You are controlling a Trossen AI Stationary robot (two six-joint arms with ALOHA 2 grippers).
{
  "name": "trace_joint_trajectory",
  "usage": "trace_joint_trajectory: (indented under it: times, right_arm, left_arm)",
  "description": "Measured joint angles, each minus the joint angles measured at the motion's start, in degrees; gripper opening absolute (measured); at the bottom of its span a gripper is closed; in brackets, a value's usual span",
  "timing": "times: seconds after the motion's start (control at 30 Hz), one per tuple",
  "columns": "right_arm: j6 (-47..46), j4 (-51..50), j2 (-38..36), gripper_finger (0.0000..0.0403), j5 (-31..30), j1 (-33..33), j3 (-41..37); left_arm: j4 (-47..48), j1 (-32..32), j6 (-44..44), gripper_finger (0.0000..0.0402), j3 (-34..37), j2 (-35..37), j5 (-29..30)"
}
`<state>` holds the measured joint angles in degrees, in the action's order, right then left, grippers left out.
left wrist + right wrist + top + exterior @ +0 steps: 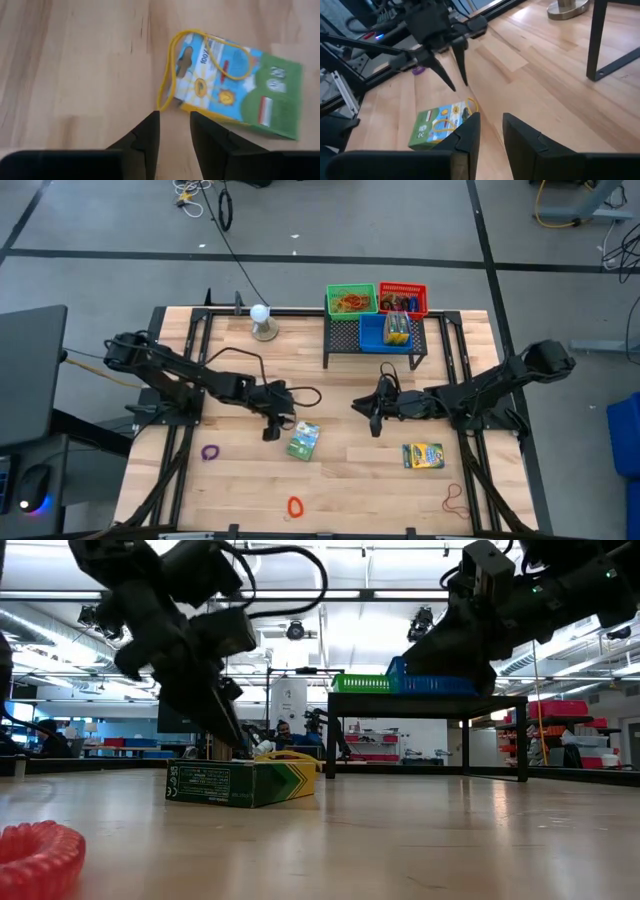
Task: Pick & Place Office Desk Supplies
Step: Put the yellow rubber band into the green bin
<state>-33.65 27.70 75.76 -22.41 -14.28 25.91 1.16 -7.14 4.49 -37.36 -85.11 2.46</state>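
Both grippers hang over the middle of your wooden table (150,480): the left gripper (174,120) has its jaws slightly parted and empty, tips just beside the flat green crayon box (240,87) with a thin yellow rubber band (172,70) draped over it, probably so that you can pinch the band's near edge. Your right gripper (490,122), to the right, is also a little apart and holds nothing, pointing toward that box. A second, yellow-and-green crayon box (422,455) lies nearer on the right, with purple (210,451) and red (295,506) coiled loops on the near table.
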Motion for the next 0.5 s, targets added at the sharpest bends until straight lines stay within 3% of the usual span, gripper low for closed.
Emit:
trace_joint_trajectory:
  times: [0.27,0.5]
  right_arm:
    - [1.4,0.9,0.0,0.0091,0.6,0.0,0.0]
    - [1.8,1.3,0.0,0.0091,0.2,0.8,0.0]
  left_arm:
    - [-3.2,0.0,-4.3,0.0116,0.0,-6.8,2.1]
    - [-6.8,0.0,-6.8,0.0115,0.0,-7.2,3.7]
